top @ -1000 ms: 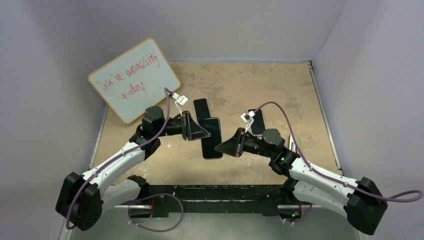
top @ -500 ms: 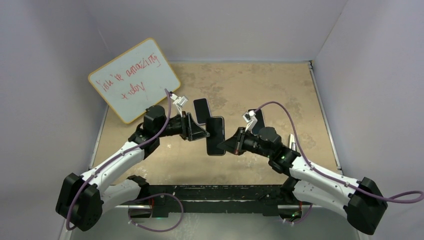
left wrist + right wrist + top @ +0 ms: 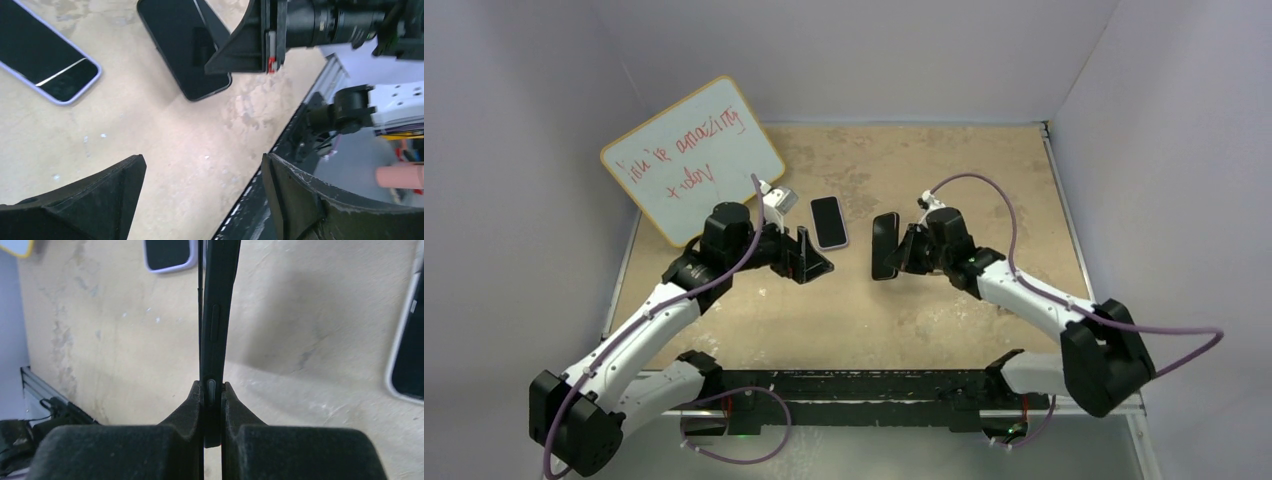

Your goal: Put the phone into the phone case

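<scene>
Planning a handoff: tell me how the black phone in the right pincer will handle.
Probably stiff: the phone stands straight out of the right pincer, no sag. Likely slippery: smooth faces, pinched only at one end; it may pivot.

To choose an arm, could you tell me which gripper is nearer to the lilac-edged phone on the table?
Left. The left gripper, open, sits just on the near side of the lilac-edged phone; the right gripper is farther off to its right, shut on a black phone.
</scene>
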